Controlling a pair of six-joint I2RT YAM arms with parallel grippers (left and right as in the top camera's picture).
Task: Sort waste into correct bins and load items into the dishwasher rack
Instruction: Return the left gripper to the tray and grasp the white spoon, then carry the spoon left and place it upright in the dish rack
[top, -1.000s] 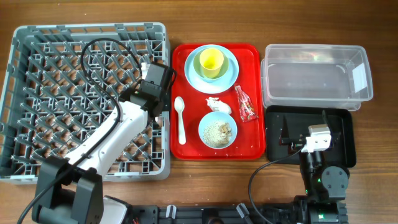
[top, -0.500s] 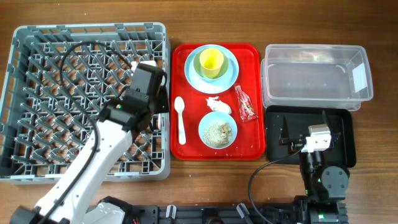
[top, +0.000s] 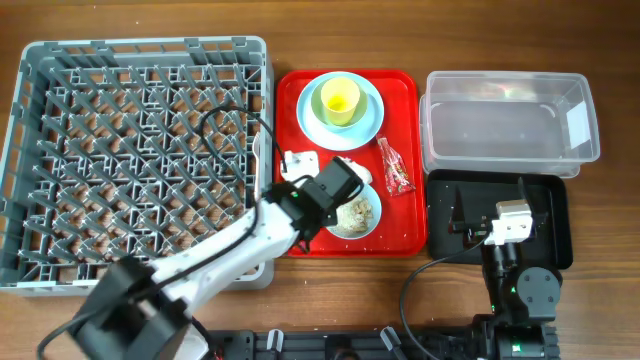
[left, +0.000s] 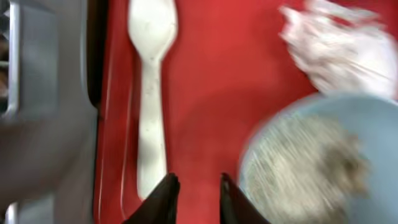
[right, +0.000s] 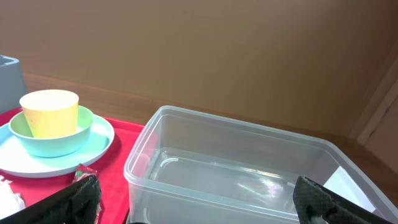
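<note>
My left gripper (left: 197, 180) hovers low over the red tray (left: 205, 93), its jaws a narrow gap apart with only red tray between them. The white spoon (left: 149, 93) lies just to its left. The light-blue bowl (left: 311, 162) of rice-like crumbs is to its right and the crumpled napkin (left: 339, 46) lies beyond. From overhead the left arm (top: 250, 235) covers the spoon. The yellow-green cup (top: 340, 97) sits on the plate (top: 372, 125), with the red wrapper (top: 394, 166) nearby. My right gripper (top: 490, 205) rests wide open over the black tray (top: 555, 240), facing the clear tub (right: 249, 168).
The big grey rack (top: 60, 150) fills the table's left side, its edge right against the red tray. The clear tub (top: 510, 110) sits directly behind the black tray on the right. A strip of bare wood runs along the front edge.
The left arm swung off the rack, right and toward the front, onto the red tray. Its jaws closed on the way and have parted slightly. The right arm stayed still.
</note>
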